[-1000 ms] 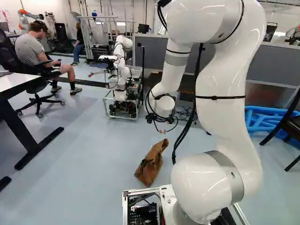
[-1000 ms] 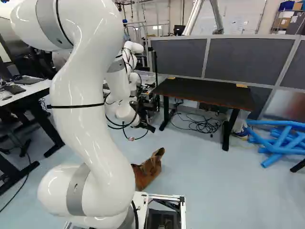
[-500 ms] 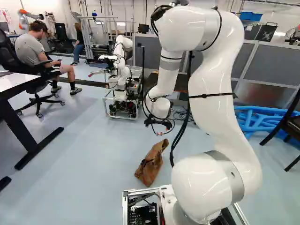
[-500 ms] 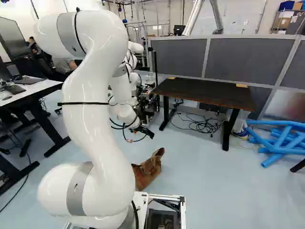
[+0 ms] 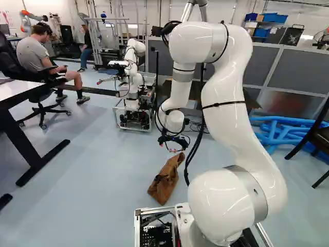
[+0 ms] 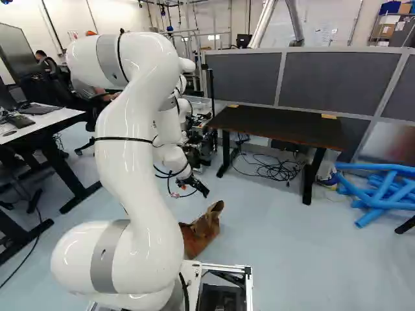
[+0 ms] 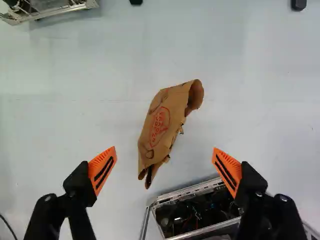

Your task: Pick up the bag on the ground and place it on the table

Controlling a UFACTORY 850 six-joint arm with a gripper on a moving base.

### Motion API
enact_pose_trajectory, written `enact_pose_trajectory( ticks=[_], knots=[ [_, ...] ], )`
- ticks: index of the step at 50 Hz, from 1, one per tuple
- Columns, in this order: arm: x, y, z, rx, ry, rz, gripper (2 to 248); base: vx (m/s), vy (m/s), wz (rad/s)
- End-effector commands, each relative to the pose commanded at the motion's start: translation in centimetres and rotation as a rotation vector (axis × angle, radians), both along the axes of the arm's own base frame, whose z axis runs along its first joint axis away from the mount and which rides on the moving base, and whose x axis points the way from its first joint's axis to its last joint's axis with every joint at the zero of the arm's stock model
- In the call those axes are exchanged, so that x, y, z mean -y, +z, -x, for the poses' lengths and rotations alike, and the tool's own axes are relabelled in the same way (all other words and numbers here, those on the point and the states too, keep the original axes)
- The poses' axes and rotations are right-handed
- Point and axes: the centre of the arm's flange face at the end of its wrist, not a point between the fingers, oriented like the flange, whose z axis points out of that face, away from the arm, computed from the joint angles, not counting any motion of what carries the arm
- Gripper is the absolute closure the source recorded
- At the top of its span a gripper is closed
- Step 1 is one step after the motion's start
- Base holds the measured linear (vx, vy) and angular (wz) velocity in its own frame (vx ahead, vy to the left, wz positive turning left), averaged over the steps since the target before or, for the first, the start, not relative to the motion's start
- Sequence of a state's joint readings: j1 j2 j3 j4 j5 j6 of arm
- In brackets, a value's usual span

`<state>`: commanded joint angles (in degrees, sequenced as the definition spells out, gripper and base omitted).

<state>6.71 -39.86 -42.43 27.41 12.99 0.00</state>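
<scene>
A pale floor [image 5: 92, 170] runs through a busy workshop. Nearest, at the foot of the left base view, sits 1 metal-framed base [image 5: 182, 207], with 1 white arm [image 5: 234, 149] rising beside it in a tall bend. Just ahead of the base, 1 brown bag [image 5: 164, 181] lies slumped on the floor, 1 red print on its side. The arm's 1 gripper [image 5: 175, 144] hangs above the floor near the bag, apart from it. In the wrist view its 2 fingers stand wide, 2 orange pads [image 7: 102, 170] facing each other, nothing gripped, the bag ahead of the gap.

Farther out, 1 white desk [image 6: 61, 116] stands at the left of the right base view and 1 dark chair [image 5: 320, 135] at the right of the left base view. Beyond the bag is 1 dark table [image 6: 279, 126], 2 tan pieces on its far edge, 1 tangle of cables [image 6: 279, 170] beneath, and 1 heap of blue tubes [image 6: 382, 194] to its right. Left of the table stands another robot [image 5: 134, 77]. Gray panels [image 6: 343, 78] rise behind the table.
</scene>
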Motion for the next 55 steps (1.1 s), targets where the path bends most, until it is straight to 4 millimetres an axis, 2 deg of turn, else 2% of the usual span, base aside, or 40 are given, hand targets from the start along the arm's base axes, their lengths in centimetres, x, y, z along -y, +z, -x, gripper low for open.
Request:
enact_pose_trajectory(
  ticks=[22,55],
  knots=[
    [0.0,-3.2,-0.9,-0.057,-0.016,-0.006,3,0.000,0.000,0.000],
    [1.9,-8.2,-3.1,-0.090,-0.060,-0.004,3,0.000,0.000,0.000]
  ],
)
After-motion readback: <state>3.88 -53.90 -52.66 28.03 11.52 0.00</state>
